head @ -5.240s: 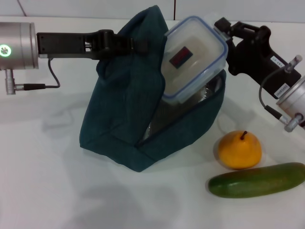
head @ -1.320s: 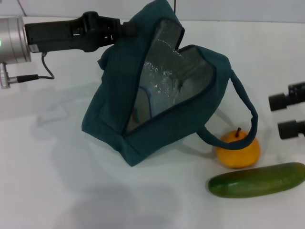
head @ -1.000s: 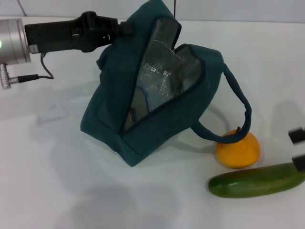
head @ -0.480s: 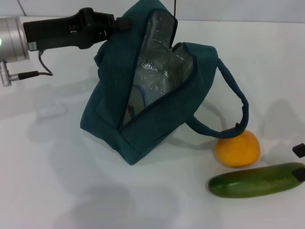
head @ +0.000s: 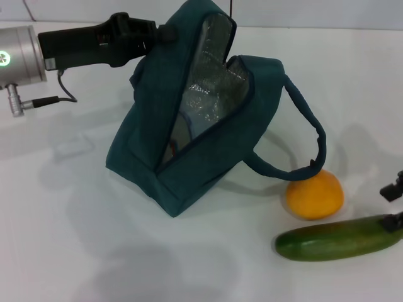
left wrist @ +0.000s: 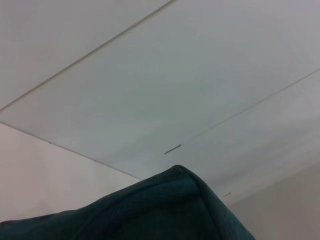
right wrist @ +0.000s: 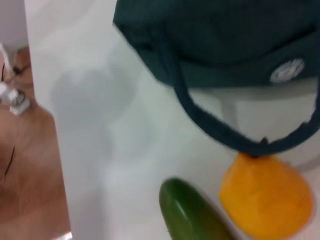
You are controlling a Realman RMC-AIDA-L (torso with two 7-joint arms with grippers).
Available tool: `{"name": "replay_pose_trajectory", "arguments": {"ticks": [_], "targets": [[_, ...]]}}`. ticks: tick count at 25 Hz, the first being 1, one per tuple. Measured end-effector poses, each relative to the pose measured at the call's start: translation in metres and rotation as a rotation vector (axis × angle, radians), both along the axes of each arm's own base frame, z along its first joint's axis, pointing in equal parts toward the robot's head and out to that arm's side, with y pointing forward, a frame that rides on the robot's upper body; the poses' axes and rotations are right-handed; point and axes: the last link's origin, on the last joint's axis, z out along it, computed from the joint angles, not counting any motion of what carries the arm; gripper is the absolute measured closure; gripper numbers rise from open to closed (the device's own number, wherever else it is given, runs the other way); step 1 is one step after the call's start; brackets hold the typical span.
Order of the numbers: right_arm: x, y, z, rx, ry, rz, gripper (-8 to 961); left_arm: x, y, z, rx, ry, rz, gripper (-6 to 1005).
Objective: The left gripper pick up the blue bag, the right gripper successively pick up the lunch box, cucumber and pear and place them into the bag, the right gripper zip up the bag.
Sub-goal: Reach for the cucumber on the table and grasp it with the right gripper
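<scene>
We see the left claw [head: 165, 31] pinching the top edge of the blue bag [head: 157, 132], holding its mouth agape on the white tabletop [head: 75, 239]. The right claw [head: 391, 204] sits spread at the frame's right edge, touching the cucumber's [head: 334, 238] far end. The pear [head: 314, 195] lies just behind, under the bag's strap [head: 308, 126], with the cucumber in front; a sliver of lunch box [head: 184, 133] shows inside the bag.

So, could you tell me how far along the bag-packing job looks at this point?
Done: the left gripper holds the blue bag up and open, and the lunch box shows faintly inside. In hand: the right gripper is at the cucumber, which lies on the table. Left: the cucumber, the pear under the bag's strap, and zipping.
</scene>
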Motion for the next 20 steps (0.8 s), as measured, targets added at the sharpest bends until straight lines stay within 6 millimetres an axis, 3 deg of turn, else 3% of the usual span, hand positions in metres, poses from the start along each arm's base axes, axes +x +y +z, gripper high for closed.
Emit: {"name": "replay_pose_trajectory", "arguments": {"ticks": [7, 20], "targets": [[-0.001, 0.007, -0.033, -0.057, -0.125, 0.056, 375, 0.002, 0.001, -0.001, 0.001, -0.002, -0.006, 927], [-0.019, 0.006, -0.068, -0.133, -0.219, 0.185, 374, 0.0, -0.001, -0.001, 0.001, -0.003, -0.001, 926]]}}
